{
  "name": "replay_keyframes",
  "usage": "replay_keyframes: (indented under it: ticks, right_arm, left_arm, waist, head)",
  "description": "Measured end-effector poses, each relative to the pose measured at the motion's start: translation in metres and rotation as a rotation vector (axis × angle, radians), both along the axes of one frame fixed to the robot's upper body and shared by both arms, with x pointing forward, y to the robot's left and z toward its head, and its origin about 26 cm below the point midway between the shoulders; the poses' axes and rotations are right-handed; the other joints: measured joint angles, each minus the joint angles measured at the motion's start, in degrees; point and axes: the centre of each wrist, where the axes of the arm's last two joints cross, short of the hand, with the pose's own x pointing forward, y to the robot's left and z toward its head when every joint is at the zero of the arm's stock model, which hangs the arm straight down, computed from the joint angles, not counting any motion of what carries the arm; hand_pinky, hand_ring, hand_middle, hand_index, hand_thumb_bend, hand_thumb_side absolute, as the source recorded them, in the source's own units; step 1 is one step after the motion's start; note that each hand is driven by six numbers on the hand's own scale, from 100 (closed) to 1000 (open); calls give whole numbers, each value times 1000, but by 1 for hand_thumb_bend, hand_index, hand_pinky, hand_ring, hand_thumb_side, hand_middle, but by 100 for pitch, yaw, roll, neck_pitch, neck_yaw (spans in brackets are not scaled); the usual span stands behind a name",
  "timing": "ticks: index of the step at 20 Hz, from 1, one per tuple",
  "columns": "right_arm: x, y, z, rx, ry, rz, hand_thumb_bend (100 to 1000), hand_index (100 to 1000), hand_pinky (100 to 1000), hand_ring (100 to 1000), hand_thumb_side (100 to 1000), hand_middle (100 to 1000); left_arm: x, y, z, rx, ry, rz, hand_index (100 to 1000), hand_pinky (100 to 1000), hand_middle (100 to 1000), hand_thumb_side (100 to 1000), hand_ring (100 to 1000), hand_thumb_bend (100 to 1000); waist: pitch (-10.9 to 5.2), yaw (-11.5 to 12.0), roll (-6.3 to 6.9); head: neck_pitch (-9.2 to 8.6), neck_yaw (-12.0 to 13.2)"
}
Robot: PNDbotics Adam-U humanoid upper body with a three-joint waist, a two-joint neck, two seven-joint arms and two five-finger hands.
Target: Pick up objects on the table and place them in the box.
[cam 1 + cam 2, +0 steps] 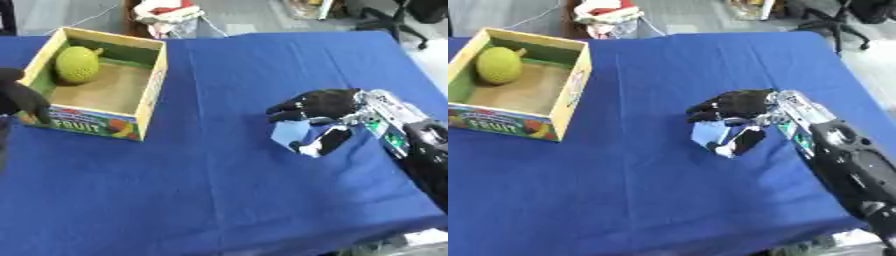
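Blue cloth (219, 190) covers the counter nearest the camera, and on it, at the right, the right hand (741, 107) is open around a pale blue packet (710, 134), with dark fingers above it and the thumb below. Whether the packet is lifted clear of the cloth cannot be told. Well apart, at the far left, the box (150, 85) stands with a yellow-green fruit (77, 64) already lying in its back corner. The left hand (22, 97) is seen at the left edge, just beside the box's near corner; whether its fingers are spread or curled cannot be told.

A long carry across the cloth is judged to remain. The packet looks thin and is only between open fingers, so it could be dropped or slid out if the hand were swung fast. The box wall could be struck and the box shoved if the approach were made too low. The fruit might be knocked if the release were made over the back corner.
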Motion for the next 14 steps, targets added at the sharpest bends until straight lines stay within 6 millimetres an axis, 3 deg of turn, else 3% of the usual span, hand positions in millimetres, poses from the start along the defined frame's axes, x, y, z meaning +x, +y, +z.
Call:
replay_keyframes:
  ticks: [2,5,10,14]
  right_arm:
    - [0,0,0,7,-3,10,100,1000,612,753,450,946]
    - [0,1,0,18,-8,26,100,1000,576,695,437,881]
    - [1,1,0,45,-14,49,100,1000,418,587,409,785]
    - [2,1,3,73,-24,69,100,1000,369,547,401,739]
  left_arm:
    - [0,0,0,0,0,0,689,379,386,735,491,100]
    - [0,0,0,-1,-1,1,689,378,386,735,491,100]
    - [0,0,0,-1,-1,1,688,378,386,735,491,100]
    - [0,0,0,-2,0,2,688,378,386,733,491,100]
  waist:
    - [0,0,1]
    - [0,-1,6]
    - [0,-4,33]
    - [0,-18,35]
  head:
    - [0,-1]
    - [0,-3]
    - [0,-7]
    - [0,-18]
